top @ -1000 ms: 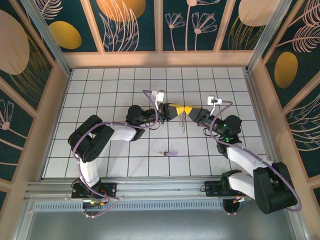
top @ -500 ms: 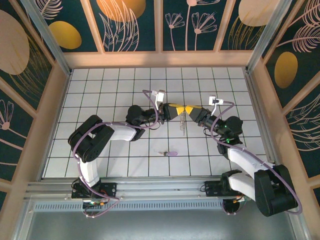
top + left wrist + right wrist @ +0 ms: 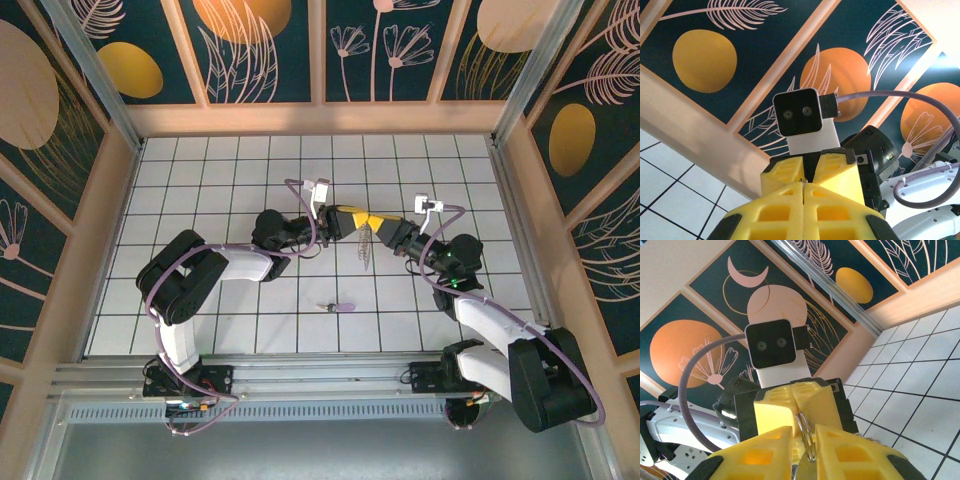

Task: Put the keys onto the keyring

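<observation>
- Top external view puts the tiled table (image 3: 200, 180) under two arms that meet tip to tip above its middle, so the job looks to be in its threading stage and unfinished
- Left gripper (image 3: 357, 217) has its yellow fingers (image 3: 770, 215) pressed flat together with no gap along the seam; whether a wire edge is nipped in that seam I cannot tell
- Right gripper (image 3: 373, 221) faces it nose to nose; from the right wrist its fingers (image 3: 765, 447) stand a narrow slot apart and appear to pinch a loop of wire set upright in that slot
- That loop is the keyring (image 3: 808, 438), touching both right fingers and reaching toward the left gripper's tips just beyond; from above, thin bits dangle under the joined tips (image 3: 364, 243), too small to say if they are keys already on
- One of the keys (image 3: 342, 307), lilac head with a short dark shank, lies flat on the tiles nearer the arm bases, well apart from both grippers and from the ring
- My judgement: the ring is lifted and presented, but this key is not yet picked up or threaded, so a pick and the feeding of its hole onto the wire remain
</observation>
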Controlling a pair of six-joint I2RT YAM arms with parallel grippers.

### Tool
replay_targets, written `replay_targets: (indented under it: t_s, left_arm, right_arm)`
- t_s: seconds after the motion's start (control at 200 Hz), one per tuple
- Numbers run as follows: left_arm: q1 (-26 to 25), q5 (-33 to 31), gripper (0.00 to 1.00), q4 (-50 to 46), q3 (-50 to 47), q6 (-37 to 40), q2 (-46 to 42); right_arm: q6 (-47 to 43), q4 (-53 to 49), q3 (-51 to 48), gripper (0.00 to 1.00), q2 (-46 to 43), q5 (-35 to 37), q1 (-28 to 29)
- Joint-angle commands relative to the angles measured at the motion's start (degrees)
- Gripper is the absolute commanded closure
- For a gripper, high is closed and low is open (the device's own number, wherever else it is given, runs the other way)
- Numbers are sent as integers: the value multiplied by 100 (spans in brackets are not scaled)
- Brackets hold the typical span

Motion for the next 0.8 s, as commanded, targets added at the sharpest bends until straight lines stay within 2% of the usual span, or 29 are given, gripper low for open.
replay_targets:
  t_s: [0.0,0.09,0.16,0.391,0.476,0.586,0.796]
  left_arm:
    - [30,-35,100,372,172,-64,34]
    - [30,-23,100,371,187,-73,34]
    - [30,-23,100,372,192,-73,42]
    - [30,-119,100,152,212,-100,27]
    - [30,-190,84,60,193,-131,15]
    - [31,-223,75,152,149,-211,25]
    - [34,-310,72,636,105,-564,211]
  right_arm:
    - [-109,261,-78,85,26,2,42]
    - [-118,254,-86,91,19,5,41]
    - [-126,261,-76,100,19,7,44]
    - [-157,187,-2,100,26,56,38]
    - [-166,150,43,100,25,83,34]
    - [-171,135,96,100,26,125,35]
    - [-128,152,123,100,71,228,31]
